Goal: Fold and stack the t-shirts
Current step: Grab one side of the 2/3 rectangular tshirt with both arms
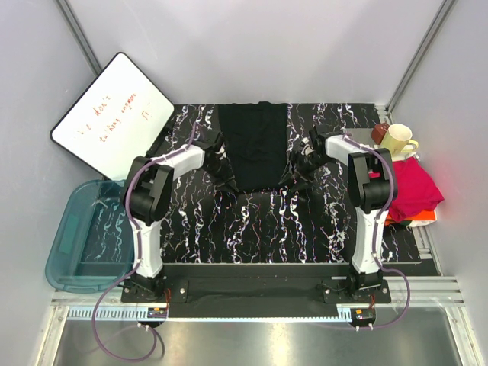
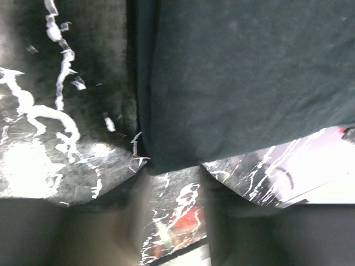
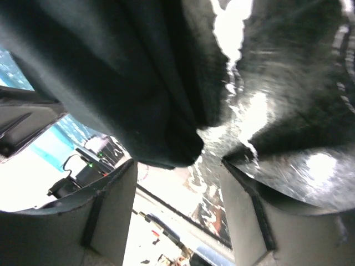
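Top view. Marbled black table (image 1: pixel 259 229), arm bases at its near edge. The black tee (image 1: pixel 253 145) lies at the far centre as a long strip, running from the far edge toward the middle. A whiteboard (image 1: pixel 114 114) leans at far left; a blue bin (image 1: pixel 80 236) sits off the left edge. The pink tee (image 1: pixel 415 187) lies bunched at the right edge, behind the right arm, with an orange piece (image 1: pixel 423 216) showing at its near side. The left gripper (image 1: pixel 219 158) and right gripper (image 1: pixel 299 164) flank the strip's near end, one at each side. A cream mug (image 1: pixel 395 139) stands at far right, a brown mug (image 1: pixel 379 133) just beside it.

Left wrist view (blurred). Jaws apart, table visible between them; the near corner of the black tee sits at their mouth. Contact cannot be told.

Right wrist view. Jaws spread wide; a fold of the black tee hangs between the tips, ungripped.
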